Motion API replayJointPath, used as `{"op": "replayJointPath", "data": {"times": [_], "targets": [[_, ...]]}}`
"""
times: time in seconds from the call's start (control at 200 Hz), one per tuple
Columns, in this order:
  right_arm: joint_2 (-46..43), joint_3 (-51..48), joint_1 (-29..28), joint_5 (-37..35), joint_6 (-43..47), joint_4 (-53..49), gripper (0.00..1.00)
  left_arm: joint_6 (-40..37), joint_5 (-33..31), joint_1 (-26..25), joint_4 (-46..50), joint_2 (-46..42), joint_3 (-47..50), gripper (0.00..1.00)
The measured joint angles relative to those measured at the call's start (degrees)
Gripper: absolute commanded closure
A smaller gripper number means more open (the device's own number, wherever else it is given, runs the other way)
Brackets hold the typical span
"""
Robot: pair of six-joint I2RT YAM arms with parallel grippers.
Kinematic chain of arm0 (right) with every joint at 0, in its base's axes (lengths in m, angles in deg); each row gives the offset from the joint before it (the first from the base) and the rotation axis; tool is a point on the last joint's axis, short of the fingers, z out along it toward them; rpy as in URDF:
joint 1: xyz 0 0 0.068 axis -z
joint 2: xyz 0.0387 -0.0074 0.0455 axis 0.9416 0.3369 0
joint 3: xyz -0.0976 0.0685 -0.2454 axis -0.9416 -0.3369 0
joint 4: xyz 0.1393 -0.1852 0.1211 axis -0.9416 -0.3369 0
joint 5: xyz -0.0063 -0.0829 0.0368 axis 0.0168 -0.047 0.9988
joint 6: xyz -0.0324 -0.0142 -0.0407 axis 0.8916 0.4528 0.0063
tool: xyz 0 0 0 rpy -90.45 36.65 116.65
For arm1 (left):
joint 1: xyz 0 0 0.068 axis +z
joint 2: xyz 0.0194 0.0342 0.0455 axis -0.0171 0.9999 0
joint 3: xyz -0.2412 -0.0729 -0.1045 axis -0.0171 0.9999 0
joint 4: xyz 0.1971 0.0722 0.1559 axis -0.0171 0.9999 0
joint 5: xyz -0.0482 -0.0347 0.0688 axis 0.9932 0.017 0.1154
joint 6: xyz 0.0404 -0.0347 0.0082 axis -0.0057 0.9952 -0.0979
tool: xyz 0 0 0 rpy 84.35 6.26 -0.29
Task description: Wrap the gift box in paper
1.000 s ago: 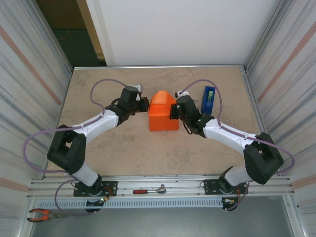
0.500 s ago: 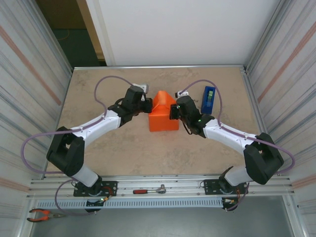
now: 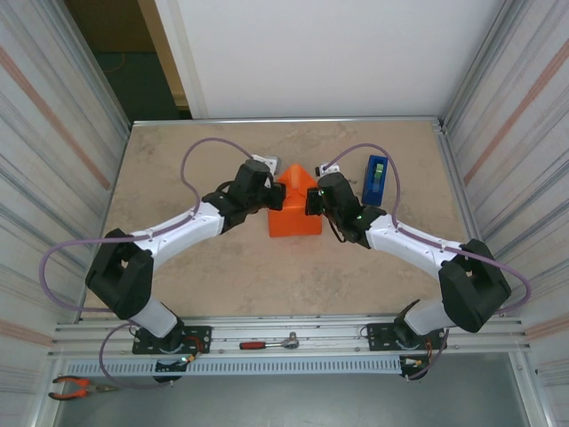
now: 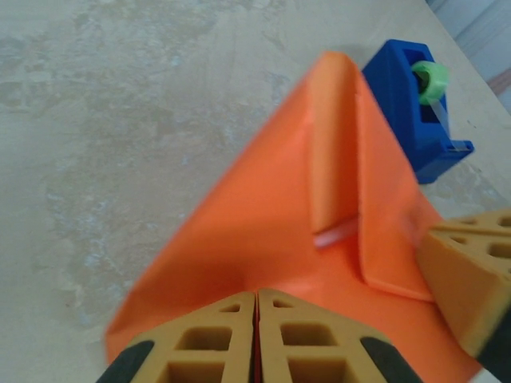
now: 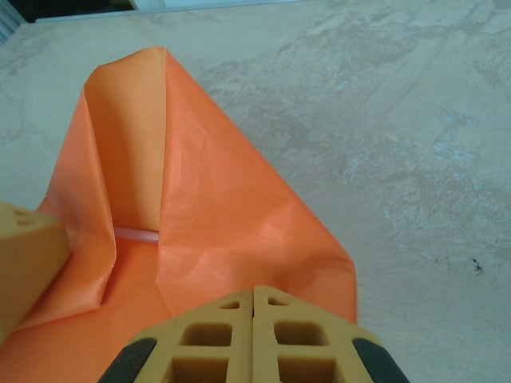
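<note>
Our left claw (image 4: 255, 309) and right claw (image 5: 254, 303) are closed on the paper (image 3: 298, 222), a little apart. We should flatten the raised flap slowly.

The beige, mottled surface (image 3: 222, 276) is carrying two things. The orange paper (image 3: 298, 222), folded up into a peaked bundle, is lying around the middle, toward the far side. A blue tape dispenser (image 3: 374, 180) is standing to its right, apart from it.
</note>
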Motion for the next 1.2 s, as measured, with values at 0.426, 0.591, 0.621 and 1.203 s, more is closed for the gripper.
{"op": "replayJointPath", "data": {"times": [0.426,0.591,0.621,1.203], "targets": [[-0.17,-0.39,0.0,0.24,-1.36,0.59,1.0,7.28,-4.92,-4.11,1.25,0.22,-0.83,0.7],[-0.55,-0.74,0.07,0.7,-1.68,0.9,1.0,10.1,-6.93,-4.98,0.37,0.48,-0.83,0.66],[-0.68,-0.9,0.09,0.85,-1.73,1.05,1.0,10.38,-7.26,-5.14,0.2,0.52,-0.83,0.66],[-2.01,-2.56,1.73,5.2,-4.55,2.97,1.0,7.98,-12.41,-7.28,-0.07,2.03,-1.66,0.55]]}}
